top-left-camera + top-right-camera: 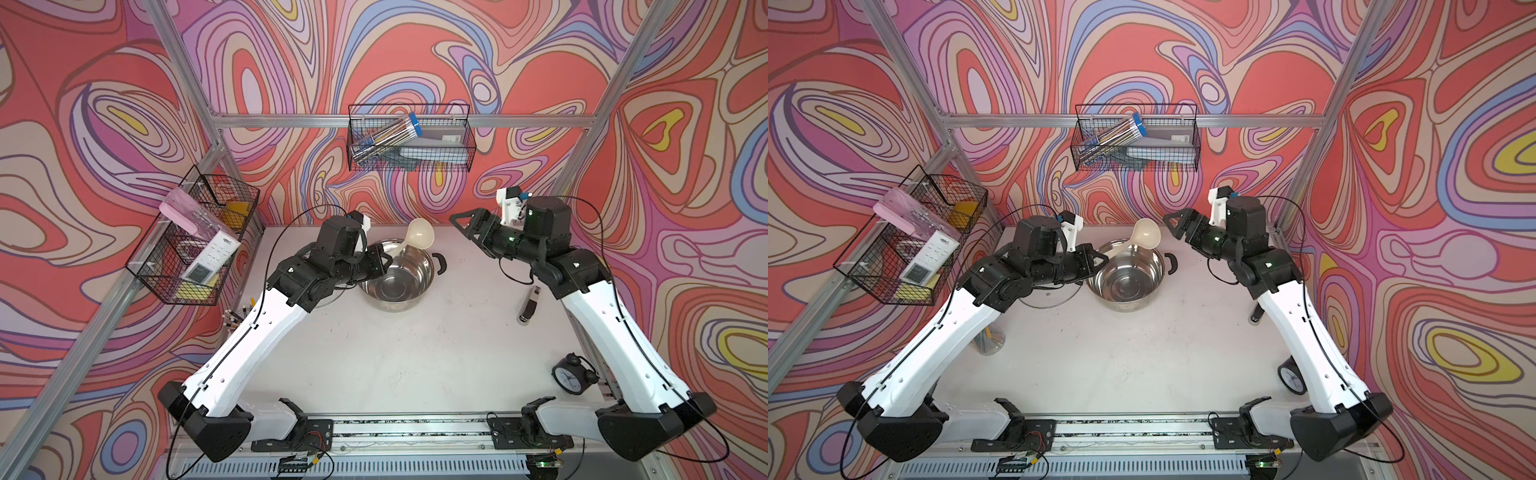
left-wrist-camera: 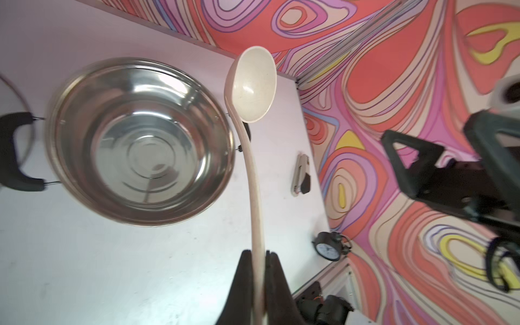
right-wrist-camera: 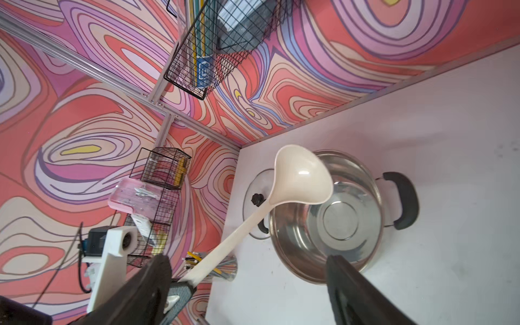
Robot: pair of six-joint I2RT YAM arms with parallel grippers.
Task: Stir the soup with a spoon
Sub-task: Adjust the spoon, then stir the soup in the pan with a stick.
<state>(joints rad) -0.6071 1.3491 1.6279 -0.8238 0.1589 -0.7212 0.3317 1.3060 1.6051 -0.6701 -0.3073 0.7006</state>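
Spoon (image 2: pixel 254 183): light, stiff, smooth plastic, so it is likely to swivel in a pinch. Left gripper (image 2: pixel 258 253) is clenched on the handle's tail end, with the bowl raised over the pot's (image 1: pixel 426 272) 1 o'clock rim. Right gripper (image 3: pixel 247 261) is spread wide and empty, at 2 o'clock. A hold nearer mid-handle would steady it.

Worktop (image 1: pixel 395 365) centre and front edge open. Pot (image 1: pixel 397 278) blocks far-edge middle; clock (image 1: pixel 568 374) and maybe a stapler (image 1: pixel 528 305) sit along right edge.
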